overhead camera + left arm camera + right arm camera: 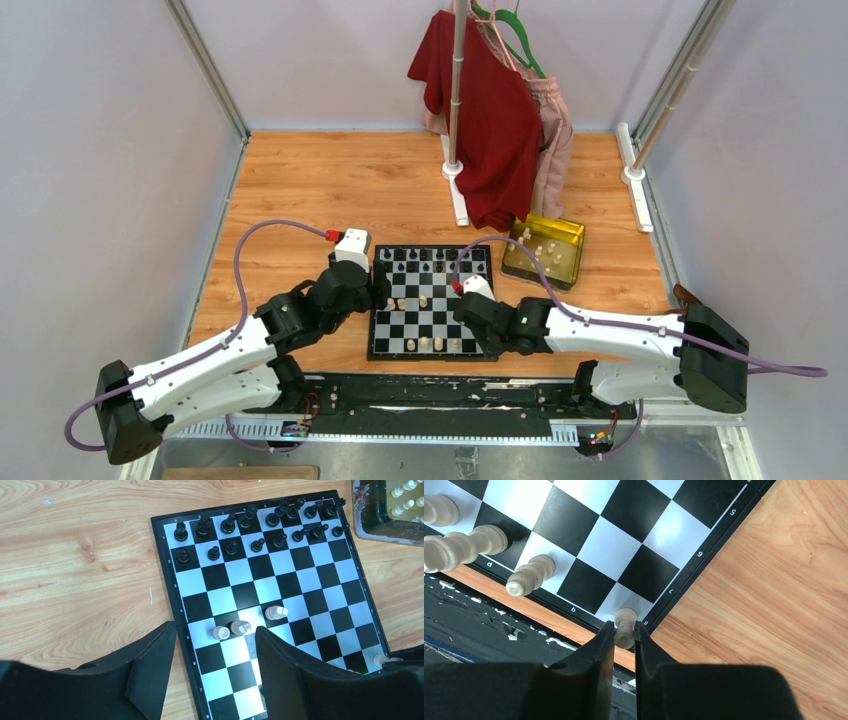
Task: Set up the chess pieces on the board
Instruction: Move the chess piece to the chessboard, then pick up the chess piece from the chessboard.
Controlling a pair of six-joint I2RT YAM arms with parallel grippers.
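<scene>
– Now, the right side: what do I log?
– From my remote station, the right fingers (611, 635) are closed tight on one cream piece (626, 616), gripping it by its upper part. It stands upright over the white corner square of the board (609, 547), hard against the black border at the near right corner. I cannot tell whether its base is fully seated.
– And the left?
– The left fingers (162, 645) are spread wide and hold nothing. They hang above the board's left side. Two cream pieces (240, 627) stand upright between them, and a third piece (276, 612) stands just beyond.
– Board status?
– It lies on the worktop (330, 190) between both arms. The black pieces (257, 544) fill the two far rows. A few cream ones (530, 575) stand along the near row, and more sit in the yellow tin (545, 248) off the far right corner. In my judgement the cream side is barely begun.
– Recommended handling of this placement?
– I would confirm the base sits flat and inside the square, not on the border. Then I would part the fingers only slightly and lift straight up. Any sideways drift risks tipping the piece or pushing it off the edge. Its nearest neighbour is well apart, so clearance looks adequate.
</scene>
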